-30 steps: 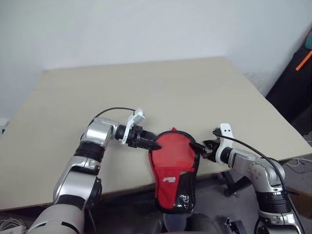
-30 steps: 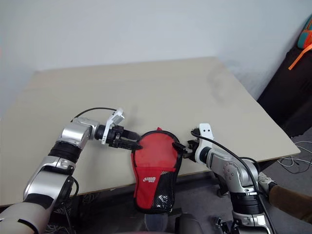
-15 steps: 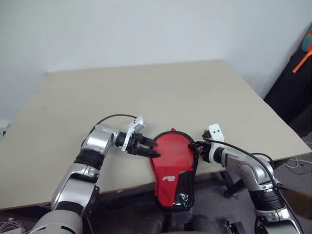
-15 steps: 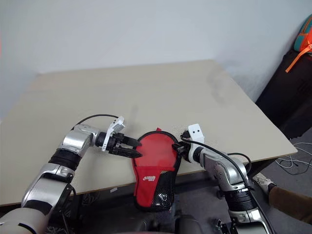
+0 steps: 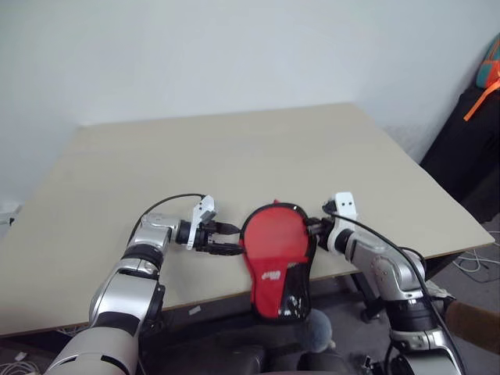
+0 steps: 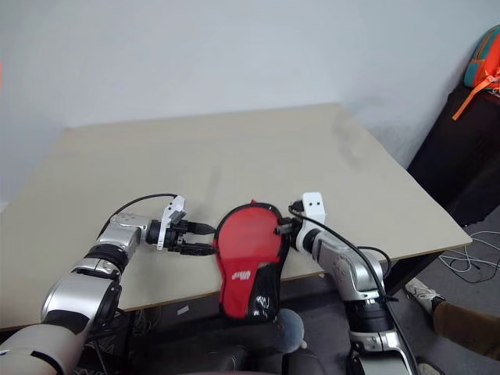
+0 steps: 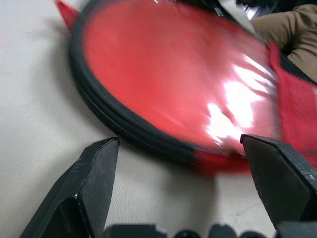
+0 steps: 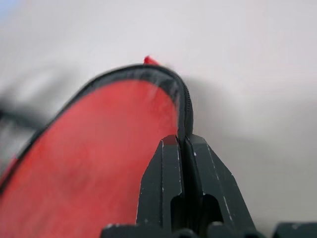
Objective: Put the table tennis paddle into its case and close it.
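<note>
The case (image 5: 273,238) lies red face up at the table's front edge, and its black mesh handle end (image 5: 286,294) hangs over the edge. A grey round pouch (image 5: 319,331) dangles below it. The table tennis paddle is hidden. My left gripper (image 5: 233,238) is open and lies low on the table, its fingertips just short of the case's left rim (image 7: 133,131). My right gripper (image 5: 315,228) is shut on the black zip edge (image 8: 184,106) at the case's right side.
The beige table (image 5: 234,156) stretches bare behind the case. At the far right a dark bag with an orange strap (image 5: 478,109) leans by the wall. Cables (image 5: 478,262) lie on the floor, near a person's brown clothing (image 5: 476,322).
My right gripper reached forward and closed on the case's right edge. My left gripper drew back off the red face to the left rim and sank to the table, still open.
</note>
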